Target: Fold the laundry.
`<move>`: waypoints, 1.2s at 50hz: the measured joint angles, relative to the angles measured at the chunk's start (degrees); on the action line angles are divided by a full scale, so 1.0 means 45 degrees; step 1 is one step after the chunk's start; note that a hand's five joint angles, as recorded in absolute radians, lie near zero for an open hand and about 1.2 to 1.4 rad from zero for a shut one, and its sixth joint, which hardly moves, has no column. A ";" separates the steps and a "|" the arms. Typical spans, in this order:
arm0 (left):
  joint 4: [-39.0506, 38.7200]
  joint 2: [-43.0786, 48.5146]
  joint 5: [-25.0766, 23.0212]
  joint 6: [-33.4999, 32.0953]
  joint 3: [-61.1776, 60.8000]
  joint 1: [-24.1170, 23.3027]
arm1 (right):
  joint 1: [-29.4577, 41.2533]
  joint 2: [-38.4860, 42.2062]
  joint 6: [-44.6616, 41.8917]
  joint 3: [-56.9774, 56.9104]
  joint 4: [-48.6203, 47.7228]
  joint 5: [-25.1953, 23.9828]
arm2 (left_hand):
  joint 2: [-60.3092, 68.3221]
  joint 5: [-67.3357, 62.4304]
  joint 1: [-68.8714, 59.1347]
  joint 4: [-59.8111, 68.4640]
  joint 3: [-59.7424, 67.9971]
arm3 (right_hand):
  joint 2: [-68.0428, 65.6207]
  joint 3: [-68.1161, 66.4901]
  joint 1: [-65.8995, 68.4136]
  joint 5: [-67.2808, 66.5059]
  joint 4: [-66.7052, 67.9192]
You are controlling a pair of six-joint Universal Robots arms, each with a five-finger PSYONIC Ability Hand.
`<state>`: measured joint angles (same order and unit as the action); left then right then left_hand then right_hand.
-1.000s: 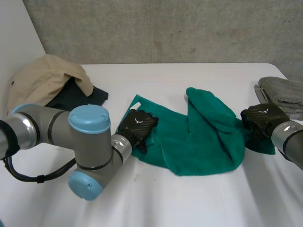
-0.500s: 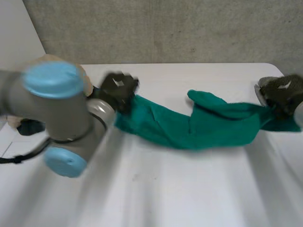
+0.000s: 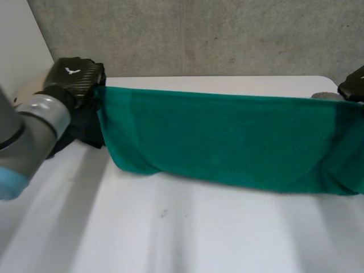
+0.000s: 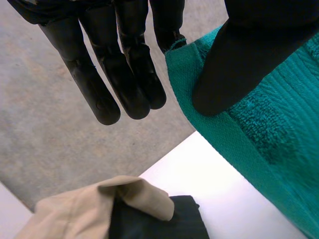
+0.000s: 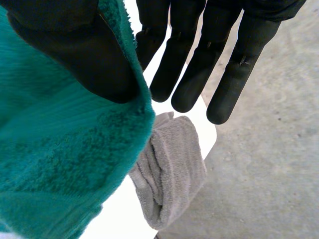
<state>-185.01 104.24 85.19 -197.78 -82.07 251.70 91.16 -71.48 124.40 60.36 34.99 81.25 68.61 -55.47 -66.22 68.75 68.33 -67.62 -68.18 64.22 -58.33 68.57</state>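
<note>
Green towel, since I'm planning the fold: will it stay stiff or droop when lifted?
Probably floppy: stretched between left hand and right hand, the green towel hangs curtain-like, lower edge uneven. Likely not slippery: its terry pile shows, and a thumb pinch holds each corner.

The black left hand (image 3: pixel 73 77) bears a small white mark; its arm (image 3: pixel 28 128) is grey, capped light-blue.

Place: this is looking like a robotics lab or test cell rather than a home.
Wall: a bare grey concrete wall (image 3: pixel 227 34) is running straight behind the table.
Table: a plain white table (image 3: pixel 199 239) is serving as the work surface.
Machine: a grey robot arm (image 3: pixel 28 125) with a light-blue cap is reaching over it.
Laundry: a green towel (image 3: pixel 227 136) is hanging stretched; a folded grey towel (image 5: pixel 169 169) and a beige garment (image 4: pixel 89 209) over a dark garment (image 4: pixel 159 221) are lying near the table's edges.
</note>
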 measured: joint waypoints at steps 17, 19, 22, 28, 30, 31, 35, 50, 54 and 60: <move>-0.6850 0.4674 0.1984 0.0754 0.9026 -0.0654 | 0.1243 0.3196 0.3613 -0.6223 -0.9606 0.2548 | 0.0032 0.0000 0.0000 0.0007 0.0030 | -0.0078 -0.0044 0.0000 0.0000 0.0015; -0.7372 0.4659 0.2166 0.0889 0.9010 -0.0571 | 0.1270 0.3016 0.3763 -0.5901 -1.0524 0.2437 | 0.0032 0.0000 0.0000 0.0007 0.0030 | -0.0078 -0.0044 0.0000 -0.0001 0.0016; -0.7390 0.4622 0.2248 0.0978 0.8609 -0.0488 | 0.1284 0.2837 0.3822 -0.5249 -1.1000 0.2171 | 0.0032 -0.0073 0.0000 0.0007 0.0030 | -0.0078 -0.0044 0.0000 -0.0005 0.0017; -0.6629 0.4601 0.2164 0.1015 0.6415 -0.0363 | 0.1263 0.2811 0.3796 -0.3282 -1.0524 0.1365 | 0.0033 -0.0227 0.0000 0.0007 0.0030 | -0.0079 -0.0044 0.0000 -0.0044 0.0022; -0.6478 0.4610 0.2100 0.1011 0.5530 -0.0340 | 0.1256 0.2918 0.3778 -0.2605 -1.0233 0.1083 | 0.0033 -0.0228 0.0000 0.0007 0.0030 | -0.0078 -0.0044 0.0000 -0.0044 0.0031; -0.6417 0.4616 0.2053 0.1007 0.5035 -0.0326 | 0.1253 0.3026 0.3769 -0.2240 -1.0063 0.0929 | 0.0033 -0.0227 0.0000 0.0007 0.0030 | -0.0078 -0.0044 0.0000 -0.0063 0.0033; -0.6322 0.4639 0.1544 0.0971 0.3037 -0.0298 | 0.1235 0.3717 0.3720 -0.1014 -0.9474 0.0470 | 0.0035 -0.0252 0.0000 0.0007 0.0031 | -0.0078 -0.0044 0.0000 -0.0072 0.0036; -0.2547 0.2030 0.0018 -0.1176 -0.3976 -0.0108 | 0.1085 0.3912 0.2473 0.3120 -0.5011 0.0418 | 0.0037 -0.0313 0.0000 0.0007 0.0032 | -0.0079 -0.0045 0.0000 -0.0072 0.0037; 0.0726 -0.0145 0.0023 -0.2960 -0.5955 0.0129 | 0.0804 0.1579 0.0803 0.5668 -0.2978 0.0632 | 0.0036 -0.0313 0.0000 0.0007 0.0032 | -0.0078 -0.0045 0.0000 -0.0072 0.0037; 0.3594 -0.2335 -0.0134 -0.5078 -0.7528 0.0657 | -0.0036 -0.1046 -0.2151 0.8646 -0.2258 0.0806 | 0.0037 -0.0313 0.0000 0.0007 0.0032 | -0.0078 -0.0045 0.0000 -0.0076 0.0038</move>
<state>-168.84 93.73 84.58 -220.63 -115.95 254.66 91.00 -76.19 114.72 99.26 24.83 84.88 68.78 -56.88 -66.22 68.79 68.47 -67.97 -68.38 64.22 -58.68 68.74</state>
